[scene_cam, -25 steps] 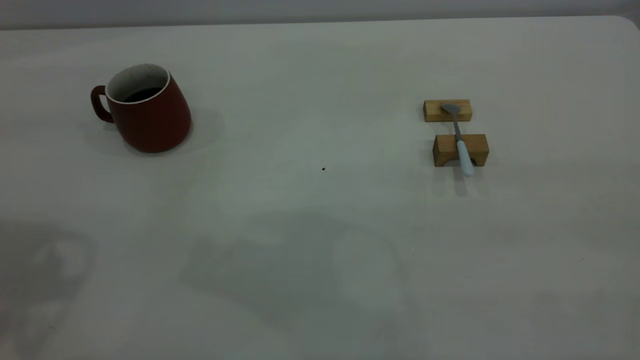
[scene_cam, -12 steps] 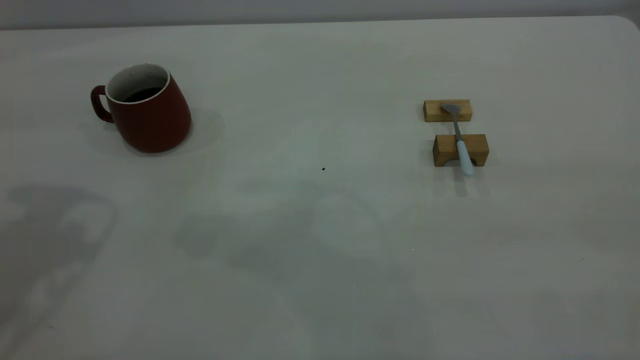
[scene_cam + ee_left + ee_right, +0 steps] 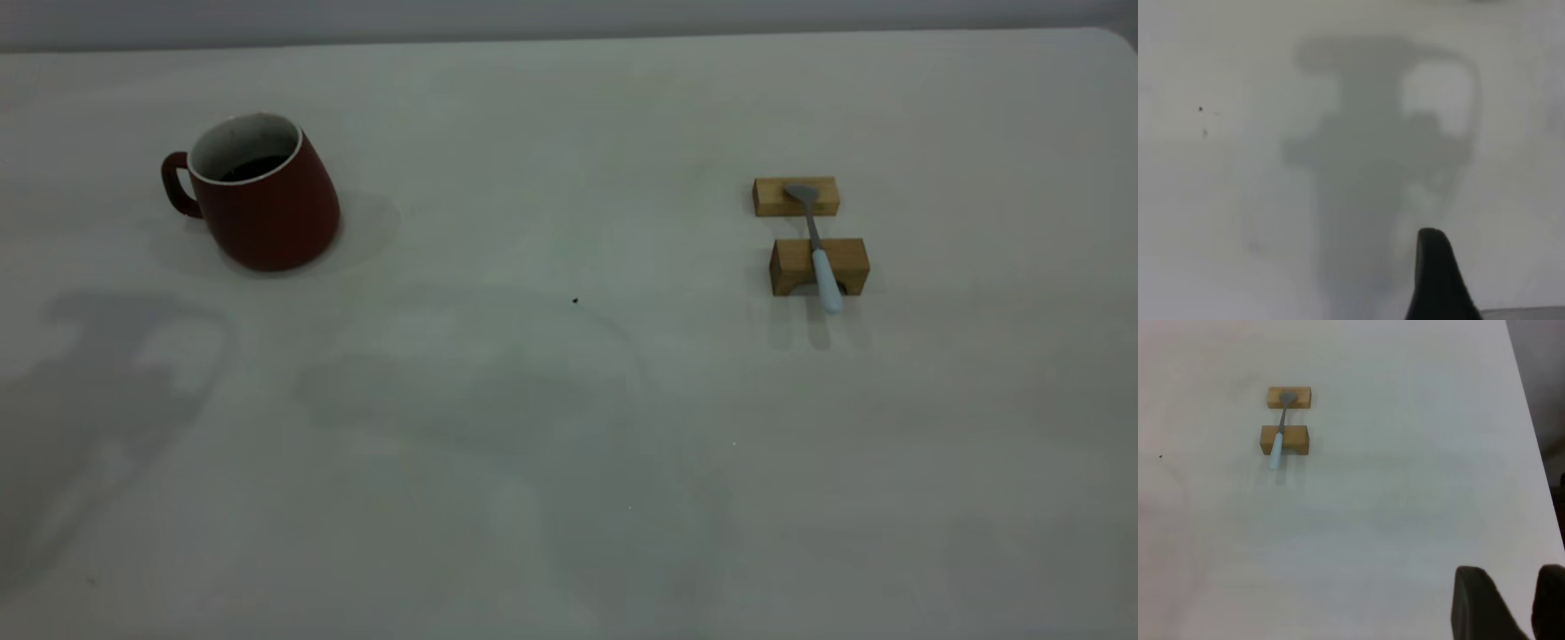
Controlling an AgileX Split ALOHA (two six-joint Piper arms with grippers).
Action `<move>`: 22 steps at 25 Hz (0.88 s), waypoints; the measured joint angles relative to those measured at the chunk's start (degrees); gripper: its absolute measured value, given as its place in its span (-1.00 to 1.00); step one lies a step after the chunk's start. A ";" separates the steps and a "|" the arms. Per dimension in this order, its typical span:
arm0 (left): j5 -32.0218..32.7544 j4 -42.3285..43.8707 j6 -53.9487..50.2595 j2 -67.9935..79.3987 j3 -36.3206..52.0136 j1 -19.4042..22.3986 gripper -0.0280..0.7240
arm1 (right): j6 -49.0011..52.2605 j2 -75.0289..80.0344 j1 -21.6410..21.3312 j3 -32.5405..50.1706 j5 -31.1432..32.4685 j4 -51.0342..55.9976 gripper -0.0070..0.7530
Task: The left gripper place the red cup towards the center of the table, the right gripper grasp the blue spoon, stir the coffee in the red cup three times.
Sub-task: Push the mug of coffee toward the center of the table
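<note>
The red cup (image 3: 267, 209) stands at the table's (image 3: 569, 418) far left with its handle facing left and dark coffee (image 3: 253, 167) inside. The blue spoon (image 3: 820, 258) lies across two wooden blocks at the right, bowl on the far block, pale blue handle overhanging the near one. The right wrist view shows the spoon (image 3: 1278, 443) far from my right gripper (image 3: 1523, 603), which is open with nothing in it. A small part of my left gripper (image 3: 1437, 280) shows over bare table, above its own shadow. Neither gripper appears in the exterior view.
The far block (image 3: 769, 197) and the near arched block (image 3: 849, 262) hold the spoon. A tiny dark speck (image 3: 575, 300) marks the table's middle. The table's edge (image 3: 1533, 427) runs past the right gripper's side. Arm shadows lie on the near half of the table.
The arm shadows on the table have crept farther from the near edge, the left one toward the cup. Cup, spoon and blocks have not moved.
</note>
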 joint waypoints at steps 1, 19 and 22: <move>0.28 0.00 0.00 0.80 -0.78 0.00 0.50 | 0.00 0.00 0.00 0.00 0.00 0.00 -0.35; 0.52 22.33 7.65 25.40 -19.71 0.42 0.50 | 0.00 0.00 0.00 0.00 0.00 0.00 -0.35; -0.14 22.40 14.90 30.11 -23.17 0.69 0.50 | 0.00 0.00 0.00 0.00 0.00 0.00 -0.35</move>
